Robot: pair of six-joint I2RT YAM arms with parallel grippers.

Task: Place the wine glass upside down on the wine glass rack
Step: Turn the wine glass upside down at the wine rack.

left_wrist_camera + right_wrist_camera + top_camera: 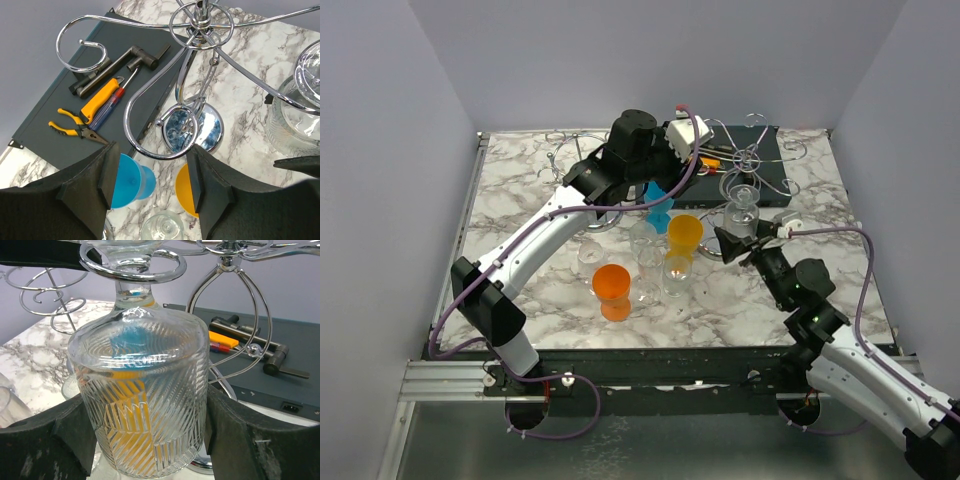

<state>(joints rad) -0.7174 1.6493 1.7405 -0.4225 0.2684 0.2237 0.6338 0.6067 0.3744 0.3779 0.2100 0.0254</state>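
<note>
Right fingers [245, 440] clamp inverted wine glass [145, 395], stem through rack [226, 262] loop; I'd lower until foot seats. Left fingers [107, 172] spread.

Wine glass [145, 400]: clear glass with diagonal ribbing is being shown; orange and blue tints are being seen through it.
Rack [200, 22]: mirror-bright chrome is being displayed throughout.
Table [520, 190]: white marble veined in grey is being presented.
Tool tray [130, 37]: dark slate grey is being shown.
Screwdriver [100, 97]: a red and blue handle is being shown.
Pliers [70, 125]: yellow-and-black grips are being shown.
Blue cup [131, 180]: translucent blue is being displayed.
Orange cup [612, 282]: saturated orange is being displayed.
Amber cup [685, 232]: yellow-orange is being displayed.
Left gripper [150, 175]: matte black fingers are being shown.
Right gripper [145, 440]: matte black fingers are being shown.
Left arm [550, 235]: white shells with black joints are being shown.
</note>
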